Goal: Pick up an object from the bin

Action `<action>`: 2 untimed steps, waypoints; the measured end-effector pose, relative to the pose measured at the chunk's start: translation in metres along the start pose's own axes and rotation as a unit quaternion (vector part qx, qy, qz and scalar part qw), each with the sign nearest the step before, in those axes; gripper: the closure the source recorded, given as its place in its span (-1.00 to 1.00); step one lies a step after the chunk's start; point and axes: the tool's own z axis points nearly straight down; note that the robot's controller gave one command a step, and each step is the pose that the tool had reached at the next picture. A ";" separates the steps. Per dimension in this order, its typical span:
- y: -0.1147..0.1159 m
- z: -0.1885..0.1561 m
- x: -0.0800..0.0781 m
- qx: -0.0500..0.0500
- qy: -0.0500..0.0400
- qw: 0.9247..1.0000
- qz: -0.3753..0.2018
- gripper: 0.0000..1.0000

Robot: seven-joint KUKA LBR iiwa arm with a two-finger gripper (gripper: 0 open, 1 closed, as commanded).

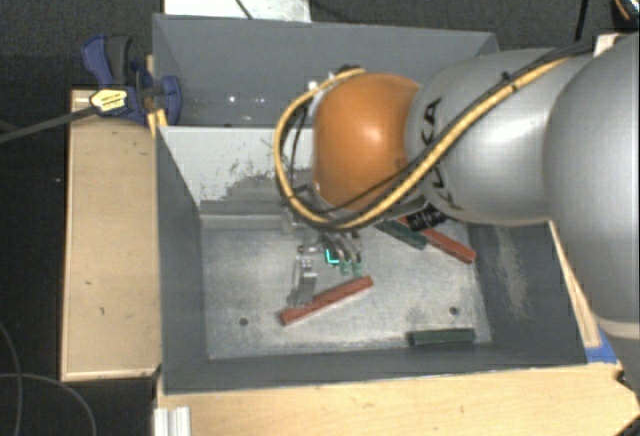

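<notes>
My gripper [322, 274] reaches down under the orange wrist cover to the middle of the bin floor. A long reddish-brown bar [325, 301] lies slanted on the floor just below it; the left finger [303, 282] stands at or just above the bar's left part. A small green piece [350, 265] sits by the right fingertip, touching or close to the bar's upper end. Whether anything is between the fingers is hidden.
A dark green flat bar [440, 336] lies near the front right of the bin floor. A reddish bar [447, 245] and a dark green piece [404, 233] poke out from under the arm at the right.
</notes>
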 end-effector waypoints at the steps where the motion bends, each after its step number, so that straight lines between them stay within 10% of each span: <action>1: -0.011 0.014 0.018 0.000 -0.002 1.000 0.031 -1.00; 2: -0.034 0.091 0.026 0.001 0.000 0.999 0.045 -1.00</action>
